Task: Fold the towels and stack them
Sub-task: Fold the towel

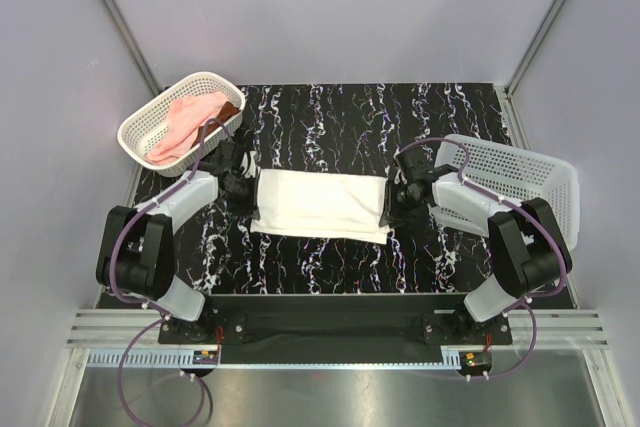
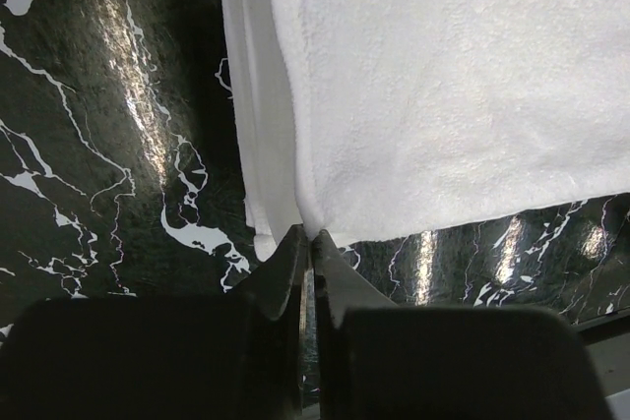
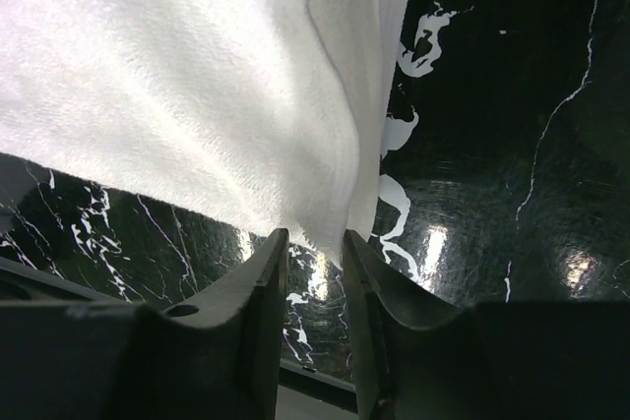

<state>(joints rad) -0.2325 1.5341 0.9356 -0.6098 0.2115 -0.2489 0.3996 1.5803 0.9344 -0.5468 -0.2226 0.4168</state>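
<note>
A cream-white towel (image 1: 320, 205) lies folded into a wide strip on the black marble table (image 1: 330, 122). My left gripper (image 1: 250, 190) is at its left end. In the left wrist view the left gripper (image 2: 311, 235) has its jaws pressed together on the near corner of the white towel (image 2: 443, 95). My right gripper (image 1: 392, 203) is at the strip's right end. In the right wrist view the right gripper (image 3: 312, 235) is open, and the corner of the towel (image 3: 177, 76) hangs just at the gap between its fingertips. A pale pink towel (image 1: 185, 122) and a bit of rust-brown towel (image 1: 229, 109) lie in a basket.
The white lattice basket (image 1: 140, 135) holding the two other towels stands at the back left. A second white lattice basket (image 1: 510, 185) stands upright at the right, close behind the right arm. Grey walls enclose the table.
</note>
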